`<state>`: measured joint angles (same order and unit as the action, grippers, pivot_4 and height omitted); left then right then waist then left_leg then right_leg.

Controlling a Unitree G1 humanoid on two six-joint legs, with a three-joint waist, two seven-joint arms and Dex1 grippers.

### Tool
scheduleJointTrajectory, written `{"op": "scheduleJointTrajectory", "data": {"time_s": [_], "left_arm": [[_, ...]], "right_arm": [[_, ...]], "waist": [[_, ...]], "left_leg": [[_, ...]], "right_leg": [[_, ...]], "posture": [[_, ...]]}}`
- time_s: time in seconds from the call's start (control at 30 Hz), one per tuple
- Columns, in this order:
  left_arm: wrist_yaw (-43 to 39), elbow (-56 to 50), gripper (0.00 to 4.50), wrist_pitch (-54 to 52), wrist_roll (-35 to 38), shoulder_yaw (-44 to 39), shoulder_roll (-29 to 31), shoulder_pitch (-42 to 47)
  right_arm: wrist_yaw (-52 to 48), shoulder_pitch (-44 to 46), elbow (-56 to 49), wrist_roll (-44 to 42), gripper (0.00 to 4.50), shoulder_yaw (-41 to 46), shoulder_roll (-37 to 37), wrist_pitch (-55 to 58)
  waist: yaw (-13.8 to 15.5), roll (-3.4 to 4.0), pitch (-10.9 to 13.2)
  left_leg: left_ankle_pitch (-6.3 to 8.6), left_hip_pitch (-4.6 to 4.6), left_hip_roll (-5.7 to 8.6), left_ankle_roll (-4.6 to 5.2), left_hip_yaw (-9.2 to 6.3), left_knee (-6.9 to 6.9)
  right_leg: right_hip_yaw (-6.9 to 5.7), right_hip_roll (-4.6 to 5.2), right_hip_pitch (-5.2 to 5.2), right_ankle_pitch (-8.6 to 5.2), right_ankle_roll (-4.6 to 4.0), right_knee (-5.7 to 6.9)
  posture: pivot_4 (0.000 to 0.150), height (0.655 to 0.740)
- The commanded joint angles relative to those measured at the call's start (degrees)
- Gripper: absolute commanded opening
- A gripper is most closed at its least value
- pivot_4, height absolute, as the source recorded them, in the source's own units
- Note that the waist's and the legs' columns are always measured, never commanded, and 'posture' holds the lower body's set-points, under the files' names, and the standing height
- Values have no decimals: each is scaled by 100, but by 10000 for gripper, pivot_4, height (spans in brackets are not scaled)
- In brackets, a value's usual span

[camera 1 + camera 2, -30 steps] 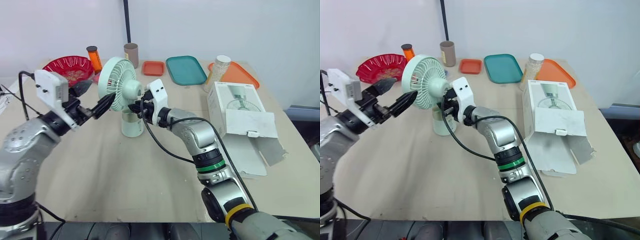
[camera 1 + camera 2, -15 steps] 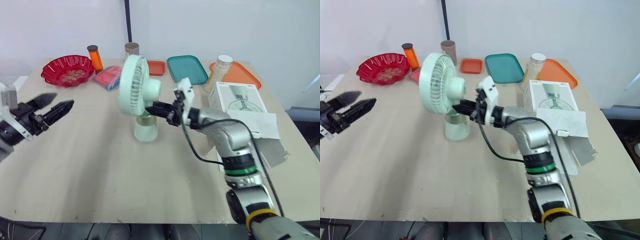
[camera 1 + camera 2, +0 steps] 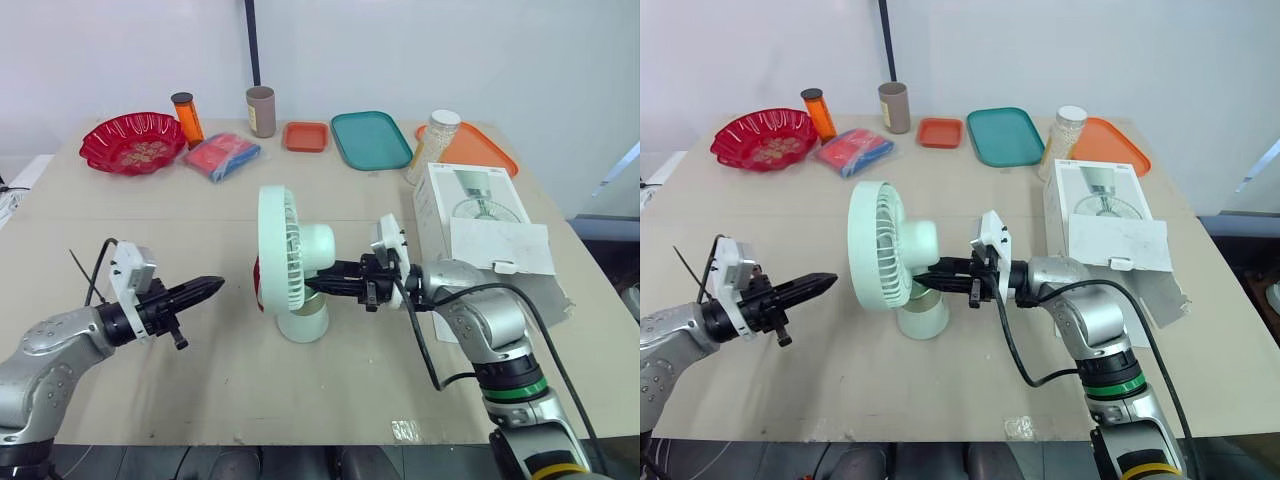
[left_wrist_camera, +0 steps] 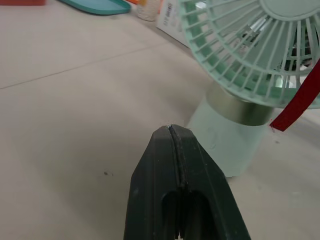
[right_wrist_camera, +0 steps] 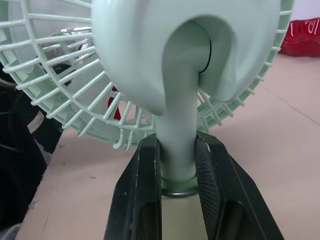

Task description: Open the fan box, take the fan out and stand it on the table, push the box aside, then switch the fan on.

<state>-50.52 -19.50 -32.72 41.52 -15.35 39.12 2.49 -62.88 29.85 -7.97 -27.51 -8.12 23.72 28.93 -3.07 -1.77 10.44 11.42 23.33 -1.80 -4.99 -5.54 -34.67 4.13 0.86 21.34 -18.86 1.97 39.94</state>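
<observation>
The fan (image 3: 290,265) stands upright mid-table, its neck clamped by the right gripper (image 3: 318,286). The left gripper (image 3: 210,288), fingers pressed together, points at the grille from near by. Confirm the base sits flat before releasing, then withdraw straight back. The box (image 3: 480,225) lies near the right edge of the table (image 3: 150,220), so pushing room is limited there; the left side holds things only toward the back.

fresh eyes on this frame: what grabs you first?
The pale green fan stands upright in the middle of the table, with the right gripper clamped on its neck just under the head. The left gripper, shut, points at the fan from the robot's left without touching it. The opened white box lies at the table's right side.
</observation>
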Motion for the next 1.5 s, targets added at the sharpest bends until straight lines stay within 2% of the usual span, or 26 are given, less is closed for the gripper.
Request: {"op": "scheduleJointTrajectory", "data": {"time_s": [0.03,0.3,0.6,1.5], "left_arm": [[-36,112,242,442,-519,460,-52,345],[-314,588,242,730,-938,1168,-270,689],[-304,825,242,924,-1267,1604,-599,853],[-489,800,242,876,-1424,1841,-653,808]], "right_arm": [[-134,-48,-215,157,3939,-173,-12,-513],[-76,-63,-60,283,3939,-344,-22,-676],[69,-136,15,413,3939,-380,0,-713],[210,-236,-76,433,3939,-409,73,-725]], "waist": [[8,0,0],[9,-1,-1],[10,-1,-2],[10,-1,-3]], "left_leg": [[0,0,0,0,-1,0],[0,-2,0,0,-1,0],[0,-5,0,0,-2,-6],[0,-14,0,0,-4,-10]], "right_leg": [[-1,0,-1,0,0,0],[-1,-2,-2,-1,1,0],[-1,-2,-7,0,1,3],[-2,-3,-16,0,1,6]], "posture": [[1500,7400],[1500,7400],[1500,7400],[1500,7400]]}}
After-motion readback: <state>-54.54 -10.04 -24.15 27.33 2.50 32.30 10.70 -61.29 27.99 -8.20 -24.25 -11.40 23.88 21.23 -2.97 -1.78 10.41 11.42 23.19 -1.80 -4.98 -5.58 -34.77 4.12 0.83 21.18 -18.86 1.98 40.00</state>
